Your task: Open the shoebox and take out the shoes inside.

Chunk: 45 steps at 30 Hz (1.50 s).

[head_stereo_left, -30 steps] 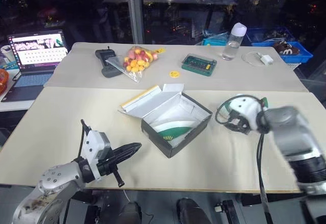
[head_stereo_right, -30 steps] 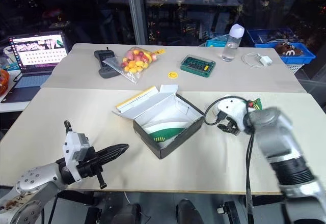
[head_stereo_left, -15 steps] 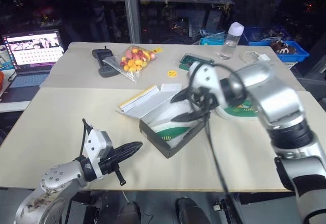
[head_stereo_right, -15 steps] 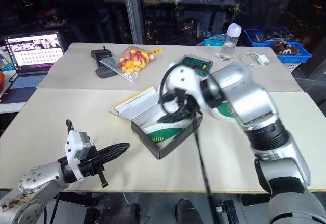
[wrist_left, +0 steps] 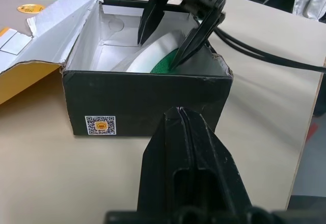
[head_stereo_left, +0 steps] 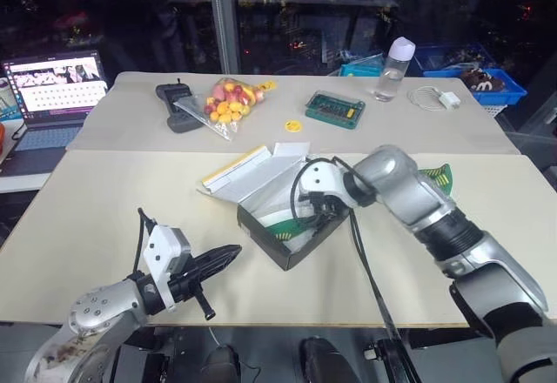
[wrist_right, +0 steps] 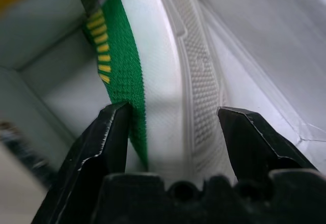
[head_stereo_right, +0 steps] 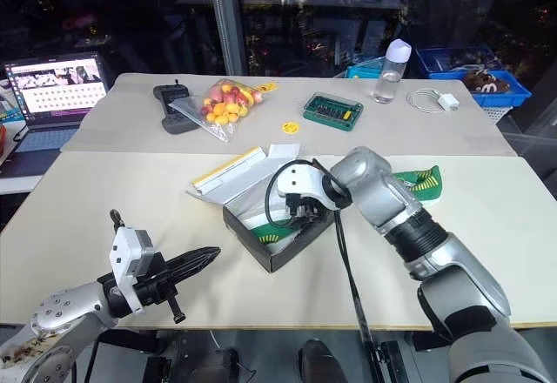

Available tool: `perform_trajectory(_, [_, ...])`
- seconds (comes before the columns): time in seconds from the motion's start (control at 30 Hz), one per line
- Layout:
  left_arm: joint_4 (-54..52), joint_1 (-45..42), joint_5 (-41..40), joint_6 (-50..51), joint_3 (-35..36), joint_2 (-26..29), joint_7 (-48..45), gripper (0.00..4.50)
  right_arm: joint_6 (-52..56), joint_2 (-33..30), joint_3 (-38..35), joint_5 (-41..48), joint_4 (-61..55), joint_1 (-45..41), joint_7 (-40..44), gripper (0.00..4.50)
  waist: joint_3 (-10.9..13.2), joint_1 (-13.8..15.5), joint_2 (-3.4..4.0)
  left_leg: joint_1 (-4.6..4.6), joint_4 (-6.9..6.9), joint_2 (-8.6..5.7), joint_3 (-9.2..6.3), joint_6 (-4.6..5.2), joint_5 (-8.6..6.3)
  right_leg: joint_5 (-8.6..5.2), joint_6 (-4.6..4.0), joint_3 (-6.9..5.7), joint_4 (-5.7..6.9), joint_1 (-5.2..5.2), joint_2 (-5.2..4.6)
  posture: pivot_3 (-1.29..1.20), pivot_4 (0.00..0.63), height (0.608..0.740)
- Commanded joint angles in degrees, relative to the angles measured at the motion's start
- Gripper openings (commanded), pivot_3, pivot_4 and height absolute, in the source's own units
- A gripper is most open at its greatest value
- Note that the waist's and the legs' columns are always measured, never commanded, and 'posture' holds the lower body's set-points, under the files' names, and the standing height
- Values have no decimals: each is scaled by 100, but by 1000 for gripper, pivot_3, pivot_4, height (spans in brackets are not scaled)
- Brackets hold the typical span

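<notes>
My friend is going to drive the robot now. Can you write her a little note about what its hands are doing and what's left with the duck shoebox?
Left gripper: shut, holding nothing, hovering over the table near the front of the shoebox.
Right gripper: open, reaching down into the box, one finger on each side of the shoe inside. It has not closed on it.
The box sits mid-table with its yellow lid flipped back.
Done: the box is open, and one green shoe is already out, lying on the table behind the right arm.
Left: close on the shoe in the box, lift it out, and set it on the table.
</notes>
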Motion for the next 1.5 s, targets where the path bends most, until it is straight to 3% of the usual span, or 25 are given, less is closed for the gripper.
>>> perform_trajectory(0.03, [-201,17,-79,-8,85,16,28,0,-80,138,-83,-216,111,-49,-230,3260,0,-1,0,1,0,0,0,0,0,0,0,0,0,1,0,0,150,712])
perform_trajectory(0.13, [-199,14,-82,-13,84,14,37,0,-80,209,-165,-279,143,-61,-284,3260,0,-1,0,2,2,0,-1,0,0,0,0,0,1,3,0,0,150,712])
perform_trajectory(0.2, [-191,15,-70,-24,72,14,30,0,-67,225,-262,-319,133,-102,-377,2865,0,-4,0,3,2,0,0,0,0,0,0,0,1,4,0,0,150,712])
perform_trajectory(0.43, [-160,-42,-56,-27,30,2,31,0,-65,137,-376,-390,-19,-130,-391,813,0,2,0,3,2,0,-1,0,0,0,0,0,1,5,0,0,150,712])
perform_trajectory(0.63, [-140,-77,-42,-9,-1,9,32,0,-249,188,-785,-242,-178,-117,-593,813,0,13,0,0,2,0,-2,0,0,0,0,-1,0,4,0,0,150,712])
perform_trajectory(0.83, [-127,-99,-41,24,9,35,35,0,-792,-132,-1441,408,-838,-63,-154,813,1,20,1,-3,1,0,-3,0,0,0,1,-2,0,1,0,0,150,712])
perform_trajectory(1.1, [-171,-54,-26,53,29,35,24,0,-569,-299,-1936,762,-980,-132,-286,813,1,8,1,2,1,0,-2,0,0,0,1,-1,1,4,0,0,150,712])
perform_trajectory(1.3, [-190,-3,-11,57,21,21,51,0,547,-1458,-3185,1537,-1219,-72,-14,813,5,164,2,-14,1,-5,-3,0,0,-2,1,-3,-6,-1,-6,0,150,712])
perform_trajectory(1.5, [-113,-37,22,30,-96,0,18,0,1793,-2533,-3413,1622,-604,75,-46,813,5,113,2,-5,-3,-3,6,2,-2,-8,-2,-2,-14,0,-8,0,150,712])
